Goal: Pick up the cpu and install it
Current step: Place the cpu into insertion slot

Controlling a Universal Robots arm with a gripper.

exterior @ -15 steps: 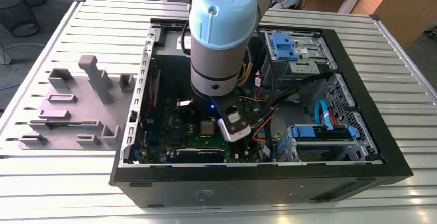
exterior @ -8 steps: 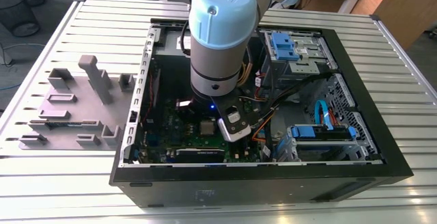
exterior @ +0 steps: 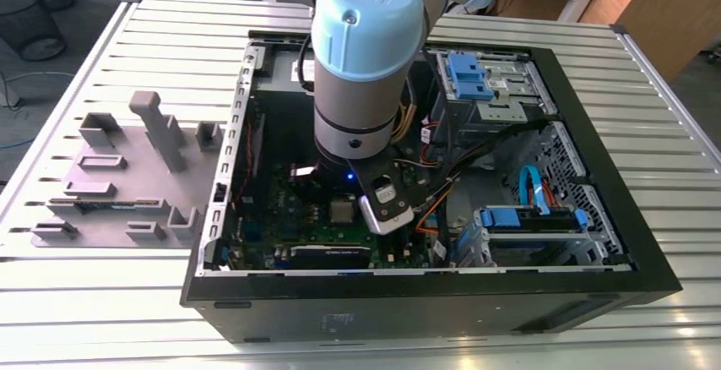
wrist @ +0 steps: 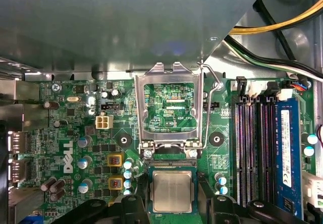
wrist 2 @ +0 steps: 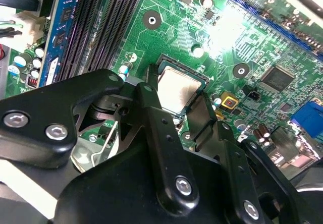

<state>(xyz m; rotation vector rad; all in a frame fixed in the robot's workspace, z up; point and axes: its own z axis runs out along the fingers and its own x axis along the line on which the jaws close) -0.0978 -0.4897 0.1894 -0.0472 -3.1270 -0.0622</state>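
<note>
Ribbed metal bench (exterior: pixel 135 32), with an open computer case (exterior: pixel 428 307) lying flat near its middle. Inside, cpu (wrist: pixel 171 189) flat and square in the socket (wrist: pixel 171 164) on the green board (wrist: pixel 60 128), silver top up, level with the socket rim as far as visible. Just beyond it, metal frame (wrist: pixel 169 108) lying open on its hinge, its open centre over bare board, thin lever (wrist: pixel 211 110) unlatched beside it: presumably kept open to leave the socket free for the cpu.

Gripper (wrist 2: pixel 175 102) low at the socket, right over the cpu, probably for a straight, level seating. Clamped on the cpu or clear of it: cannot tell. One edge of the cpu hidden behind black gripper metal in both wrist views.

Memory slots (wrist: pixel 250 148) alongside the socket. From the exterior view, socket visible below the arm's pale blue joint (exterior: pixel 366 24). Grey holder blocks (exterior: pixel 124 176) along the bench edge at the exterior view's left, contents hard to make out.
</note>
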